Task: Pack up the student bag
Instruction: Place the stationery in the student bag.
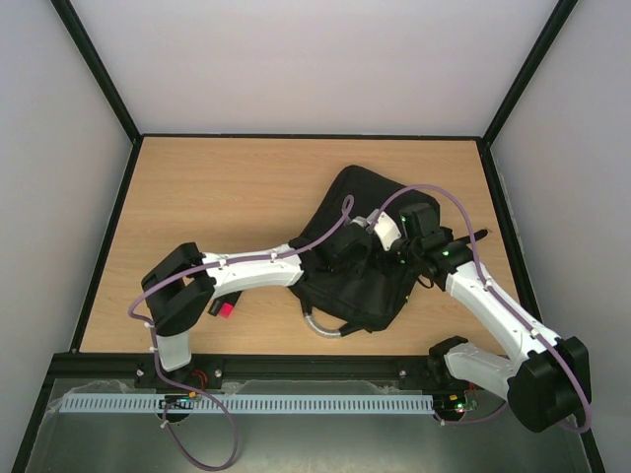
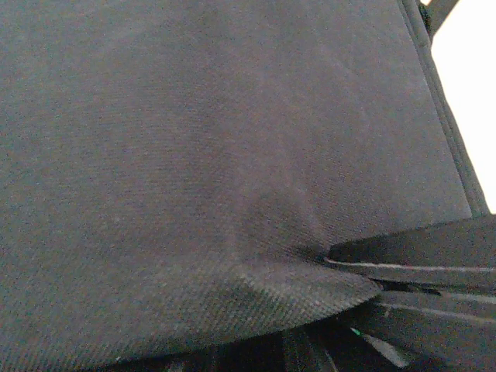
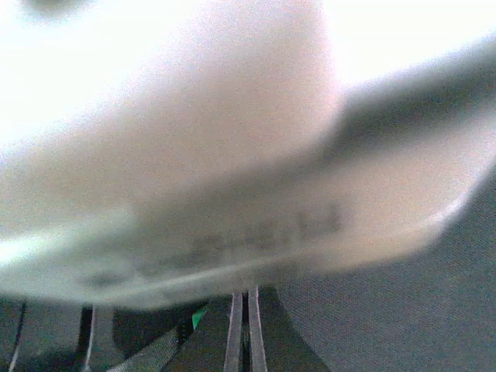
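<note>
Jaws of left gripper pinching a fold of bag, right gripper clenched on nothing, left arm bent then stretched rightward, right arm angled up-left, both meeting over bag, centre-right on wooden table, white walls

A blurred white shape fills the right wrist view, its dark markings unreadable. In the left wrist view the student bag runs off the left and top edges. From above, a pink thing beside the left arm is too small to identify.
</note>
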Motion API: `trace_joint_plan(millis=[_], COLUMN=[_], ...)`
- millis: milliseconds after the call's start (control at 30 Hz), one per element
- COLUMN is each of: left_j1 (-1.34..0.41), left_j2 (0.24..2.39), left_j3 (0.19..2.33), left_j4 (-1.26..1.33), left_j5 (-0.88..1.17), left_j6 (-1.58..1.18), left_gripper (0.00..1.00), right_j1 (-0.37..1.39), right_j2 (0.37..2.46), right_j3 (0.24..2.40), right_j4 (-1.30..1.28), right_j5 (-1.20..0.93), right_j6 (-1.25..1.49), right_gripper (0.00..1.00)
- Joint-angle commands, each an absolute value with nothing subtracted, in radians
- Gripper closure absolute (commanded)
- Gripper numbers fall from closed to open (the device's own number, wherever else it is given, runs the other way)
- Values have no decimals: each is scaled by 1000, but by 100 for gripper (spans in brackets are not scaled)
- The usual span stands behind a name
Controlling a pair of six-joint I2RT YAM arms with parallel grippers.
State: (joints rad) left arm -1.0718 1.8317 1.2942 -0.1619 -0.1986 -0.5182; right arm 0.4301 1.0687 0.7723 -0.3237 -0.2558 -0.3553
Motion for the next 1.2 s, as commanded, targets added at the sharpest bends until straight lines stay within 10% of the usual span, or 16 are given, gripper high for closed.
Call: trace_joint_plan(millis=[0,767,1167], left_j1=[-1065,-1087,-909], left_j2=[1839,1370,1109], left_j3=[1324,1041,768], left_j4=[-74,-415,-643], left_j5=[-188,-246,-286], left_j6=[-513,-622,-803], left_gripper=[70,48,18], right_j1=[434,430,430], right_j2=[1062,1056,1058], right_j3=[769,770,770], right_j4=[-322,-319,-322], right_j5=[-315,-306,-307], right_j6=[-357,-357,-360], right_gripper=[99,99,99])
